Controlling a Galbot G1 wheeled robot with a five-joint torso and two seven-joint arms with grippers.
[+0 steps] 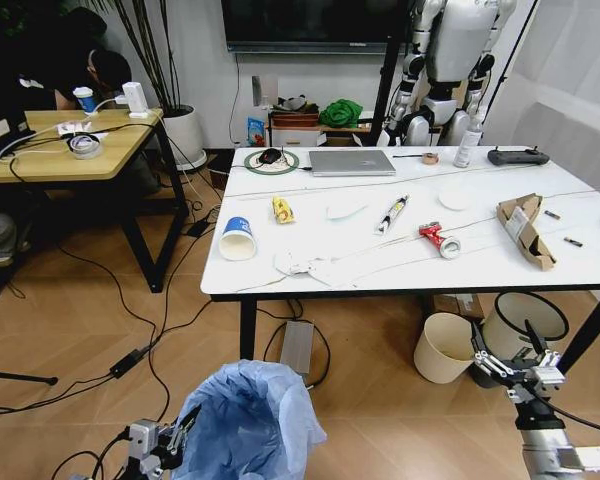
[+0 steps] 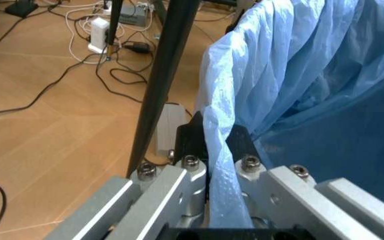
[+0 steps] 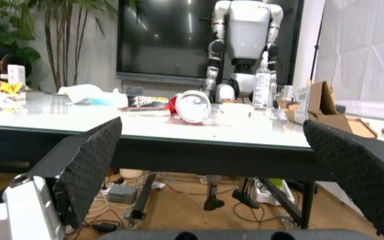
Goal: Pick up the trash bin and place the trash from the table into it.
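We found the table [image 1: 500, 262] still carrying all its trash, so by our judgement only the first half of the task was done. The trash bin [image 1: 248, 420] hung near and left of centre, below the table's near edge, the left gripper [image 2: 212, 150] clamped on the bag at its rim. The right gripper [image 1: 508, 362] hovered wide apart at near right, holding nothing. Uncollected were the torn cardboard [image 1: 525, 230] at right, the paper cup [image 1: 237, 239] at left, tissues [image 1: 302, 264], a crushed red can [image 1: 439, 239] and a yellow wrapper [image 1: 282, 209]. A cream bucket [image 1: 444, 347] and floor cables [image 1: 130, 340] lay near the approach.
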